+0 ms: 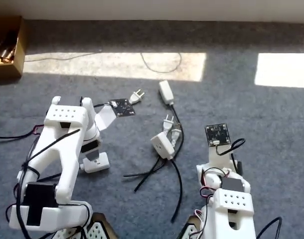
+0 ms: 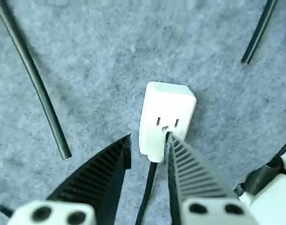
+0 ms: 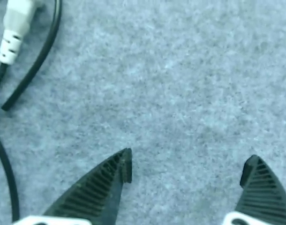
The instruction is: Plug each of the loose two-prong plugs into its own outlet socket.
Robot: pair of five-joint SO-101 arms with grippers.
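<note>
Hovering at the outlet socket (image 2: 166,117) with spread fingers (image 2: 194,173), your left gripper (image 2: 147,138) needed centring before you squeezed; your right gripper (image 3: 189,160) hung spread wide over carpet (image 3: 190,70).

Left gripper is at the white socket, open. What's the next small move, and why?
Probably open the left gripper a little wider and ease forward. Its fingers straddle the black cord where it leaves the white socket, and the gap looks narrower than the socket's body, so closing now would likely pinch cord.
</note>
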